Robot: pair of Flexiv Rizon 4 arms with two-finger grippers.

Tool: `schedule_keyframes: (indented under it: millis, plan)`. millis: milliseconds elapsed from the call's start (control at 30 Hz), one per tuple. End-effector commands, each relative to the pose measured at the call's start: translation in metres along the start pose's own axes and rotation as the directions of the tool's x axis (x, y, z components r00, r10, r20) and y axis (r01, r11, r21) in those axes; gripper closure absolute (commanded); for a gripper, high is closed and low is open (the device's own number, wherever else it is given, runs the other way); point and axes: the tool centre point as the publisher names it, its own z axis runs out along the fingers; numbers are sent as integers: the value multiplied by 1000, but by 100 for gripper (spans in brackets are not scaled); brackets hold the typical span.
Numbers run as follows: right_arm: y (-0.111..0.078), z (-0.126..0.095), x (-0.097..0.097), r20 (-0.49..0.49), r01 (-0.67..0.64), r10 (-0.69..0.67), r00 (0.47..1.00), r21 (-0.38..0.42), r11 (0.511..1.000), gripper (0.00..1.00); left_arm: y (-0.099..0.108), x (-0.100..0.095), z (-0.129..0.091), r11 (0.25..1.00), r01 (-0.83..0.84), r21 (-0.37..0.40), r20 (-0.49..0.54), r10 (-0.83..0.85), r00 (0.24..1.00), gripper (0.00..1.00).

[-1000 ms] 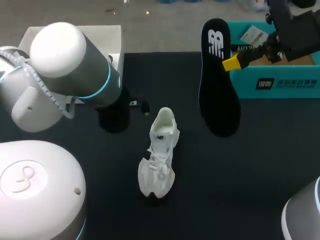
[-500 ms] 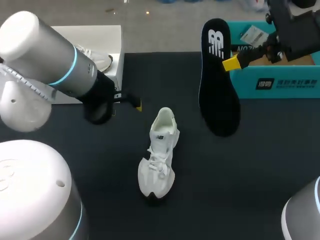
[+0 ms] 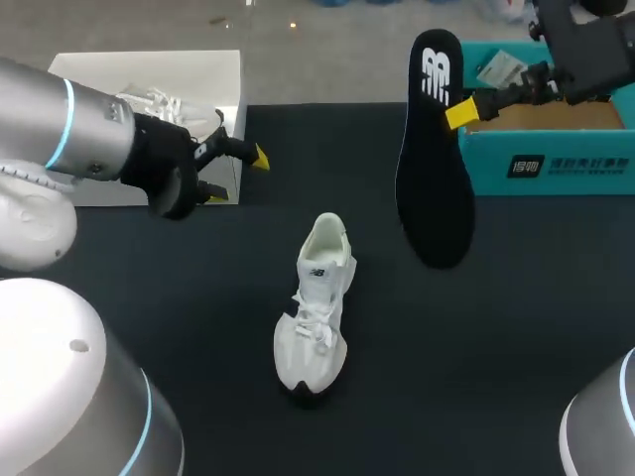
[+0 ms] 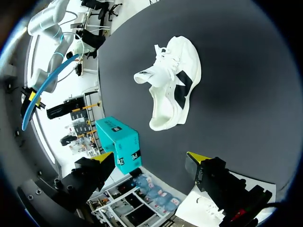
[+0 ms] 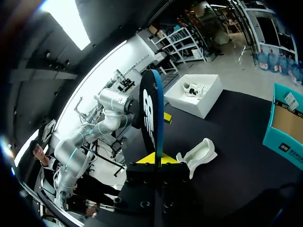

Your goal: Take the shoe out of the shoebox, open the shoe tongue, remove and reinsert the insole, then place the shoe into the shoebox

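Observation:
The white shoe (image 3: 316, 307) lies on the black table, heel toward the back; in the left wrist view the shoe (image 4: 173, 87) is well ahead of my open left gripper (image 4: 149, 161). In the head view that left gripper (image 3: 238, 177) hangs empty by the white box's corner, left of the shoe. My right gripper (image 3: 458, 112) is shut on the black insole (image 3: 434, 149), holding it in the air in front of the teal shoebox (image 3: 556, 164). Seen from the right wrist, the insole (image 5: 151, 113) stands edge-on out of the right gripper (image 5: 154, 158), with the shoe (image 5: 199, 153) below.
A white box (image 3: 149, 59) with another white shoe inside stands at the back left; it also shows as the white box (image 5: 199, 94) in the right wrist view. The teal shoebox (image 4: 120, 144) stands at the table's back right.
My left arm has drawn back to the left, away from the shoe, to the white box's corner. The right gripper has shifted the insole slightly back.

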Motion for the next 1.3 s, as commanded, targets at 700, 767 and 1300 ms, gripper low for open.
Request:
schedule_keyframes:
  millis: [700,767,1300]
  plan:
    - [111,27,-59,-127,-236,234,964,4,972,100,19,-52,-32,986,60,155,612,-143,778,0]
    - [111,27,-59,-127,-236,234,964,4,972,100,19,-52,-32,986,60,155,612,-143,778,0]
    - [136,71,-81,-145,-449,467,872,141,882,100,29,-109,-30,988,-83,128,729,-38,683,0]
